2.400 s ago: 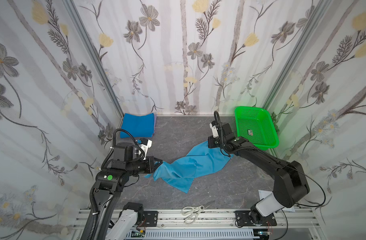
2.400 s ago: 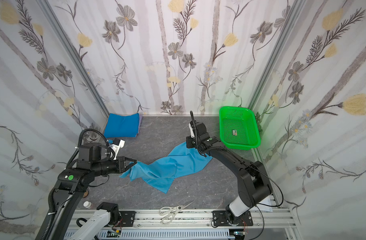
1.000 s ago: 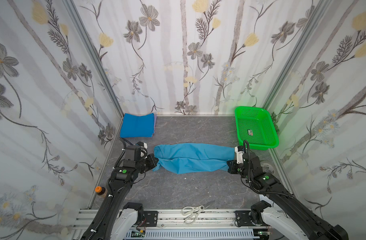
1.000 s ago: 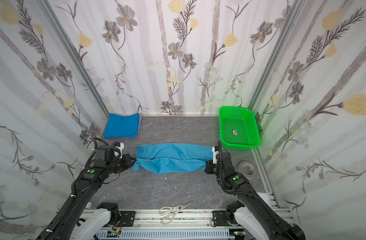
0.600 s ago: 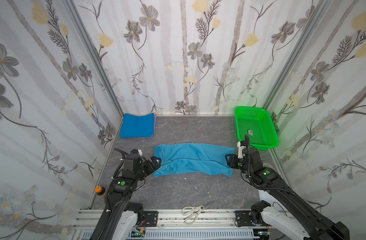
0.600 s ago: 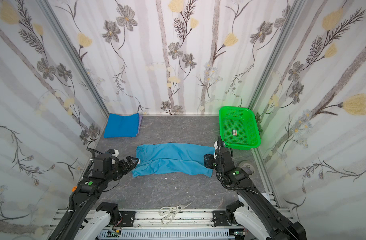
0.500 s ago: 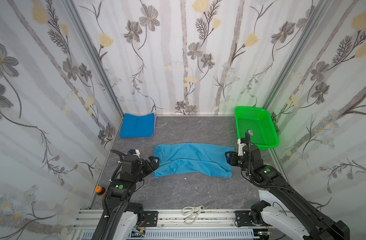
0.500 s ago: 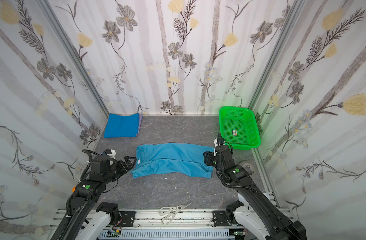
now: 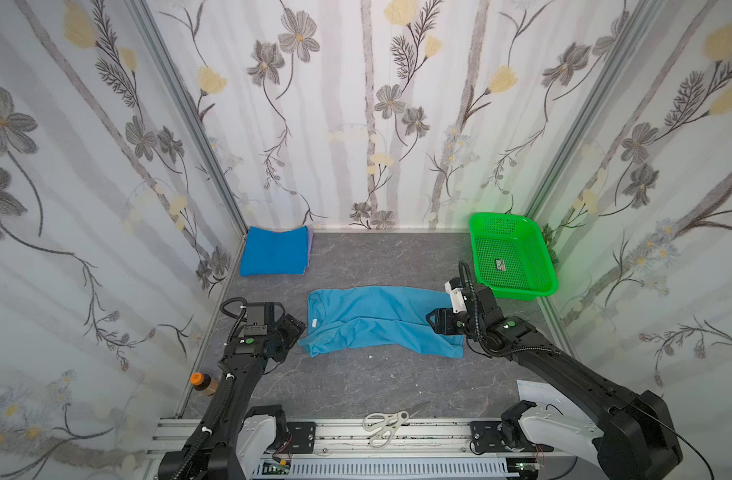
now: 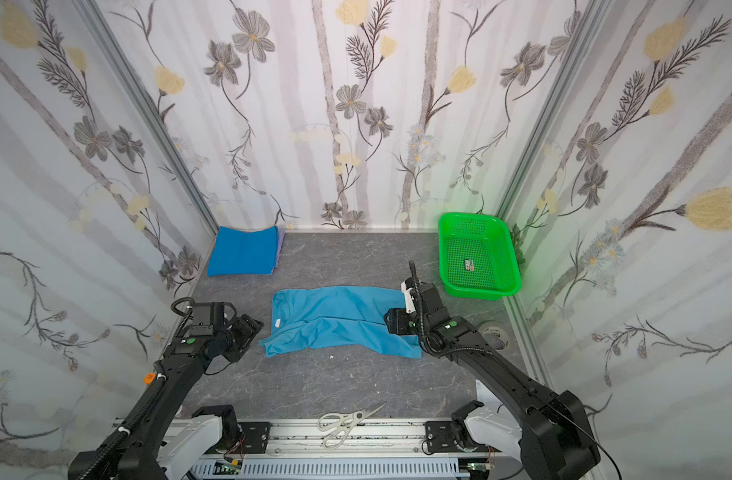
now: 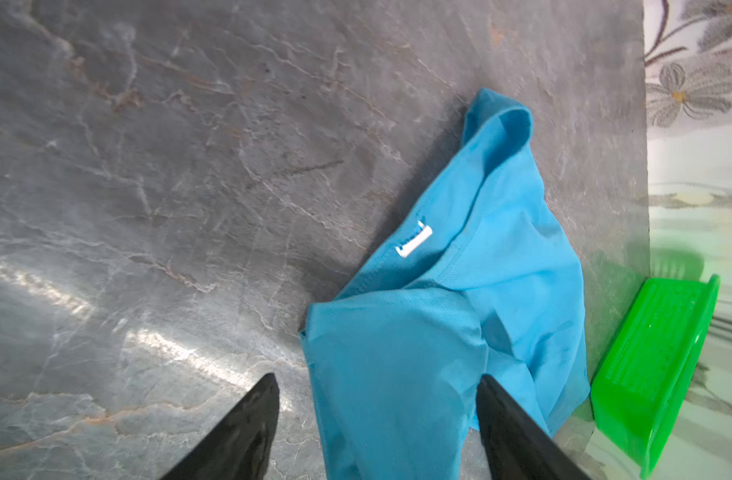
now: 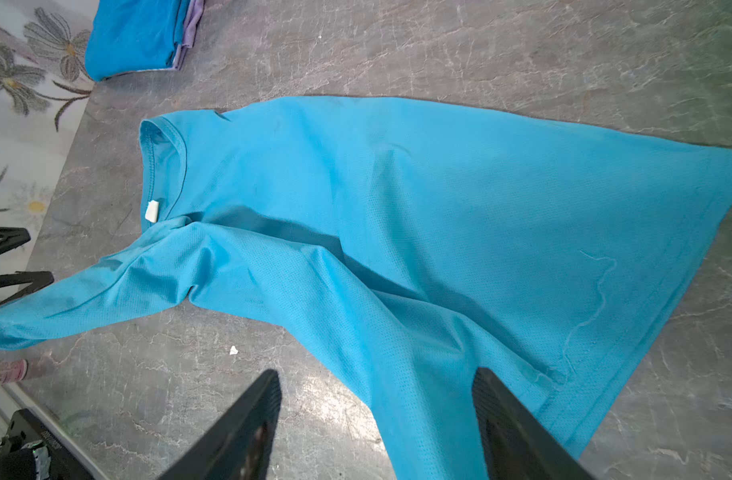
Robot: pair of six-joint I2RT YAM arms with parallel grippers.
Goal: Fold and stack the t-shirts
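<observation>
Broadly, the grey marbled table (image 9: pixel 356 386) fills the floor of the flower-papered booth. Across its middle lies the sky-blue t-shirt (image 9: pixel 377 316), stretched sideways with its collar toward the left arm and its hem toward the right arm. The far half is smooth, while the near half is rumpled by a long crease, and one sleeve trails to the near left corner.

At the back right stands the green basket (image 9: pixel 522 291), well apart from the shirt. In the back left corner sits the folded stack (image 9: pixel 273 251), with royal blue on top and a lilac edge showing beneath it (image 12: pixel 190 29).

The left hand (image 9: pixel 298 332) is low, just beside the collar end. In its wrist view the fingers (image 11: pixel 268 395) stand apart with the sleeve cloth lying loose between them, not pinched. The right hand (image 9: pixel 433 326) hangs over the hem end, its fingers (image 12: pixel 487 399) likewise spread and clamped on nothing, with the cloth flat below.

White scissors (image 9: pixel 387 424) rest on the front rail. A small bottle with an orange cap (image 9: pixel 202 382) stands just inside the table's left edge. The white neck label (image 9: pixel 314 322) shows at the collar, and a tiny white scrap (image 9: pixel 369 356) lies on the table just in front of the shirt.
</observation>
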